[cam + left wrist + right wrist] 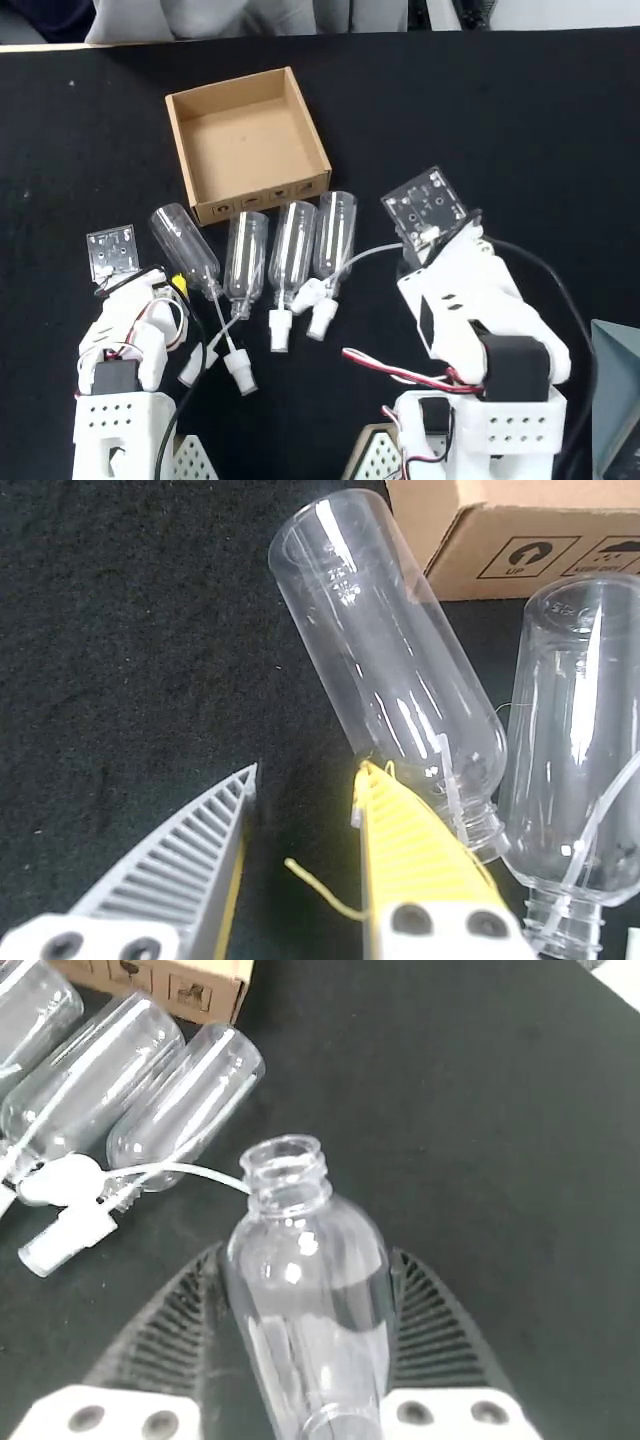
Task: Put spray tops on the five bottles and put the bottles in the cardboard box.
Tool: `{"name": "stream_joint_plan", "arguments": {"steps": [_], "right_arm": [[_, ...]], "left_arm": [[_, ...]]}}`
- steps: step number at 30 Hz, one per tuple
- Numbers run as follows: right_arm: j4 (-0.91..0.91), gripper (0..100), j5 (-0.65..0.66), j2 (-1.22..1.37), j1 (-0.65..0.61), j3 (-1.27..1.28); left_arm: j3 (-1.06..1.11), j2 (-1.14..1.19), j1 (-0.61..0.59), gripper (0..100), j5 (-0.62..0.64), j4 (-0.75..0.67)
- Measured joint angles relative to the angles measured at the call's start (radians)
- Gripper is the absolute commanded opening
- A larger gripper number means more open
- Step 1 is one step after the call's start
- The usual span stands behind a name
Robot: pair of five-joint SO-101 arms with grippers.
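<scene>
A: Where is the bottle that's in hand?

B: One clear bottle point(300, 1350) stands neck up in the right gripper point(307, 1255), whose fingers are clamped on its sides. Its threaded neck is bare, and its base is cut off at the edge of the view.

A: And the others?

B: Four lie side by side on the black table point(520, 120), bases toward the cardboard box point(308, 120), necks toward the arms: the leftmost bottle point(186, 247), second bottle point(246, 255), third bottle point(292, 248) and fourth bottle point(334, 232). That makes five.

A: Any writing?

B: The box's front wall has a row of small framed handling symbols, too small to make out from above.

A: Spray tops?

B: The white spray tops point(279, 330) lie loose near the necks. I count four for certain. Their thin tubes cross, so a fifth is hard to tell. One tube points at the held bottle's neck.

A: The left gripper point(305, 780)?

B: Its jaws are apart with nothing between them. It sits low beside the leftmost bottle. Its yellow finger point(410, 850) is at that bottle's shoulder; touching or just beside, I cannot tell.
</scene>
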Motion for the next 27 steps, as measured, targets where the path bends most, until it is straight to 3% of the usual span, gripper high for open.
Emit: {"name": "stream_joint_plan", "arguments": {"steps": [6, 11, 21, 27], "right_arm": [[-0.080, 6.7, -0.087, -0.008, 0.000, 0.028], [-0.166, 6.7, -0.137, -0.008, 0.000, 0.127], [-0.235, 6.7, -0.187, -0.008, 0.000, 0.213], [-0.236, 6.7, -0.187, -0.008, 0.000, 0.227]], "left_arm": [[-0.051, 0.000, 0.000, 15, 0.000, 0.000], [-0.123, 0.000, 0.000, 15, -0.110, 0.009], [-0.427, -0.002, 0.000, 15, -0.325, 0.384], [-0.511, -0.002, 0.000, 15, -0.480, 0.483]]}}
